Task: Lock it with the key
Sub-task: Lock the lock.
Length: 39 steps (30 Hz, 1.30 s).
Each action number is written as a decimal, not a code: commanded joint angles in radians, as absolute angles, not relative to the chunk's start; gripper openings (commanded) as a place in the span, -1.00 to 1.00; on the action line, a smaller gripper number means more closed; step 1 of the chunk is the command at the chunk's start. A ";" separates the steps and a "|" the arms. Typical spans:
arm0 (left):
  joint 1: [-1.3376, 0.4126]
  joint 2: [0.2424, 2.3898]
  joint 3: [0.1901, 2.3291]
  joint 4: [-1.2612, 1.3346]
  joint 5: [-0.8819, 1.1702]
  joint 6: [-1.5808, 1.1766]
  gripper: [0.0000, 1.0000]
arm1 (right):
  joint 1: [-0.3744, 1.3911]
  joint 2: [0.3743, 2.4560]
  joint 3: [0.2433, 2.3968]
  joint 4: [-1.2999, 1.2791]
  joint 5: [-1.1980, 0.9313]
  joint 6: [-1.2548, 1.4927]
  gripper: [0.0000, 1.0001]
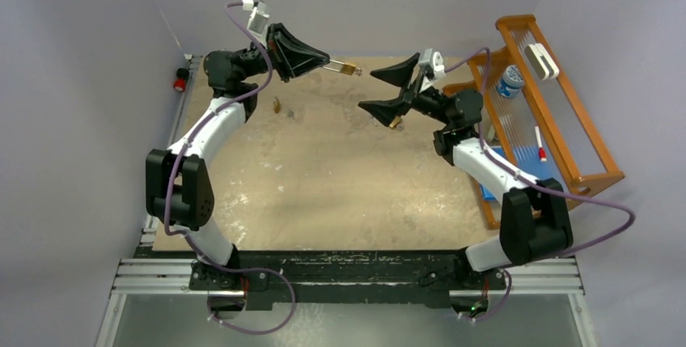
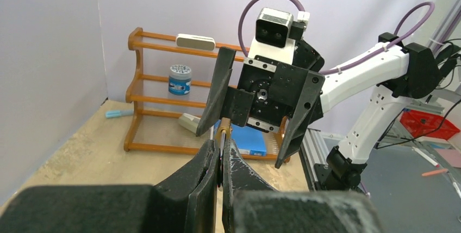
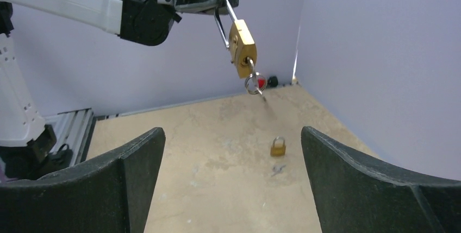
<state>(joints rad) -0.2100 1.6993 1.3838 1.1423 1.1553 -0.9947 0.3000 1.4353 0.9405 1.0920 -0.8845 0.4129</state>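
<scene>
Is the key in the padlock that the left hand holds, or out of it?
In. In the right wrist view the key sticks out of the lower end of the padlock.

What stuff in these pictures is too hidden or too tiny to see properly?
- The held padlock: in the left wrist view, the left pincer covers almost all of it with its own fingers.
- The top of its loop: right wrist view, tucked inside that pincer.
- The little grey thing beside the small padlock: right wrist view, too small to name.
- The label on the jar: left wrist view, blurred.
</scene>
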 commanded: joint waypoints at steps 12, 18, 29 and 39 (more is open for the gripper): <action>-0.209 1.615 1.419 1.077 1.124 -0.872 -1.00 | 0.298 1.670 1.215 1.644 -0.934 0.785 0.38; -0.209 1.624 1.431 1.071 1.118 -0.866 -1.00 | 0.298 1.685 1.247 1.601 -0.942 0.793 0.21; -0.228 1.640 1.438 1.071 1.107 -0.866 -1.00 | 0.308 1.739 1.273 1.618 -0.951 0.834 0.13; -0.237 1.643 1.436 1.071 1.101 -0.866 -1.00 | 0.336 1.768 1.315 1.613 -0.961 0.840 -0.03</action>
<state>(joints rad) -0.2317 1.6608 1.3899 1.0309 1.1366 -0.8928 0.3218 1.7786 1.2533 1.5551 -0.9390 0.8246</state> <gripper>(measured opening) 0.033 0.514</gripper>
